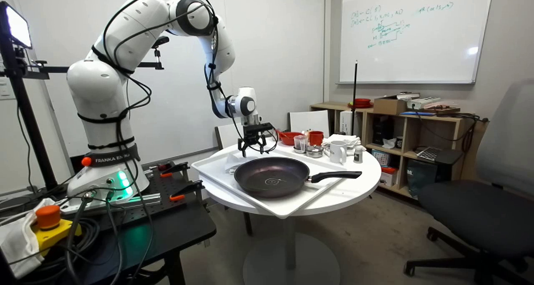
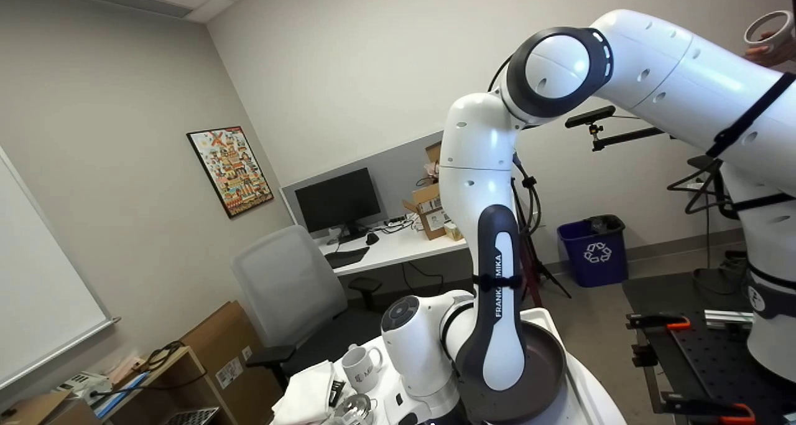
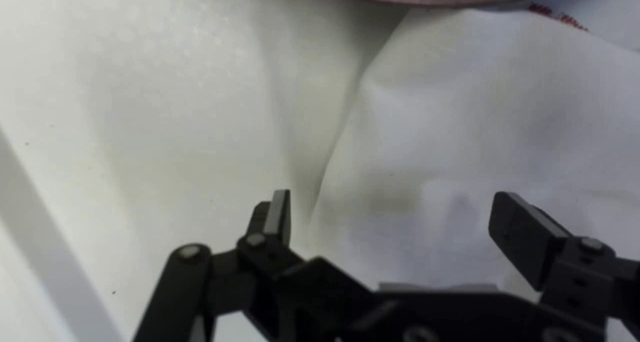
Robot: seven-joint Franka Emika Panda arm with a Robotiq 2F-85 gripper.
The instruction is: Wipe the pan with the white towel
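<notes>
The dark, round pan (image 1: 271, 177) has a pale centre mark. The white towel (image 3: 460, 131) lies creased below the gripper (image 3: 392, 202), jaws apart.

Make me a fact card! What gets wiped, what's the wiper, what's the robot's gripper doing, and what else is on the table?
Gets wiped: dark frying pan, on a white tray
Wiper: white towel, wrinkled, on the tray near the pan
Robot: gripper open above the towel, holding nothing
Also there: white mug, red mug, red bowl, all on the round table
</notes>
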